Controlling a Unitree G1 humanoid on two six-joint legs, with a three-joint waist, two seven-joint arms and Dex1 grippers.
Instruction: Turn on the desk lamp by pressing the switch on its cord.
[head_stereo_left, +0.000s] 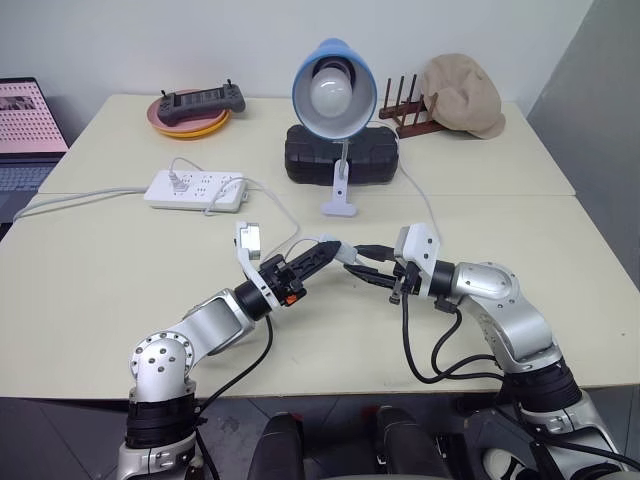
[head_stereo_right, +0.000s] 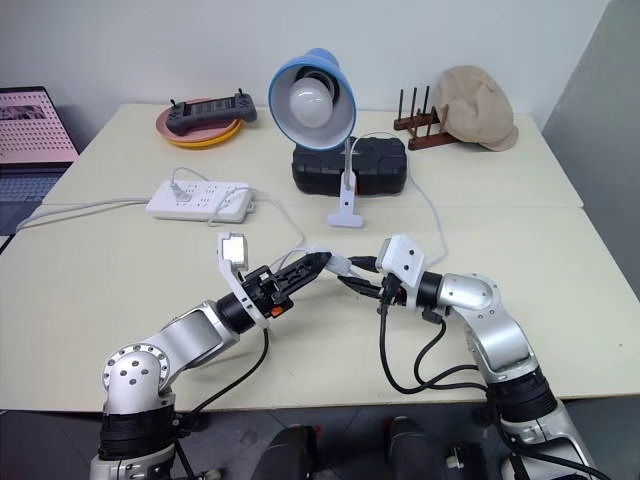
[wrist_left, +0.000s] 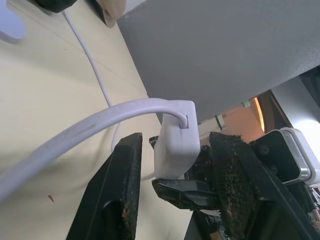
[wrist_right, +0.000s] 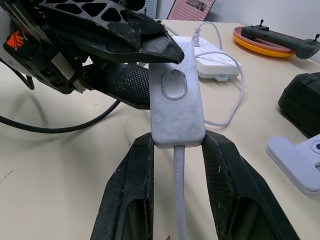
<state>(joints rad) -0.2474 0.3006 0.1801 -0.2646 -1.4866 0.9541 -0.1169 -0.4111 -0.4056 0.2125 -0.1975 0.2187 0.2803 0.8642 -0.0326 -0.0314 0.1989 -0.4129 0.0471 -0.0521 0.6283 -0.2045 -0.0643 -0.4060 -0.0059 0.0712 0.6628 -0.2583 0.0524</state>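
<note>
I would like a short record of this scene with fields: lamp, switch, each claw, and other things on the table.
lamp: lamp stands at the table's middle, bulb not lit
switch: switch held above the table between both claws, button facing the right wrist camera
right claw: right claw shut on the switch's end where the cord leaves
left claw: left claw fingers either side of the switch's other end, one tip beside the button
other: power strip, black case, hat, controller on plates
</note>
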